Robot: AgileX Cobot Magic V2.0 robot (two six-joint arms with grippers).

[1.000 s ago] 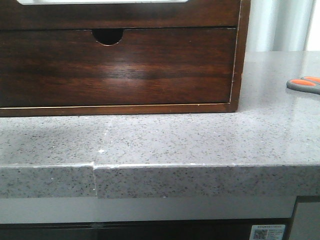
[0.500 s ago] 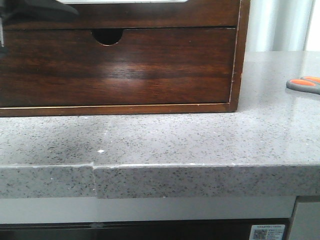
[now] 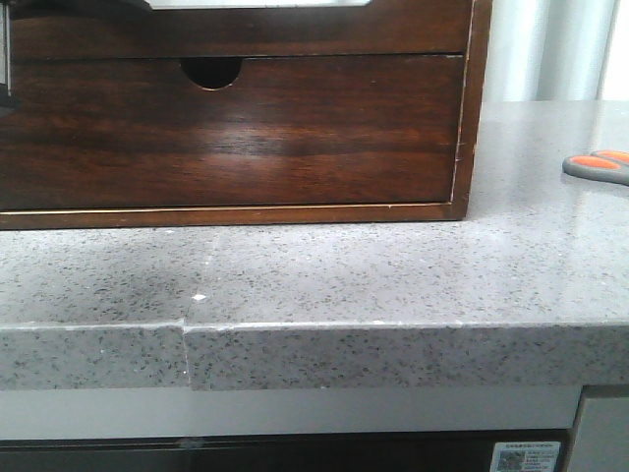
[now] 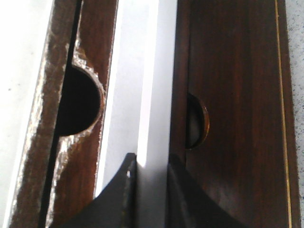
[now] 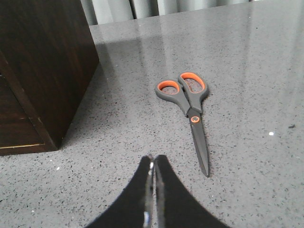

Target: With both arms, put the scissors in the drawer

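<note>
Left tool (image 4: 151, 183) entered; label (image 3: 526, 457) unreadable.

Scissors (image 5: 187, 104) flat on countertop (image 3: 344, 265), well right of drawer (image 3: 231, 128)

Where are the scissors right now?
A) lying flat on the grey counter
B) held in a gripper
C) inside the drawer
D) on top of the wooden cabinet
A: the scissors lie flat and closed on the speckled grey counter, off to the side of the cabinet, with the right gripper short of them and not touching.
</note>
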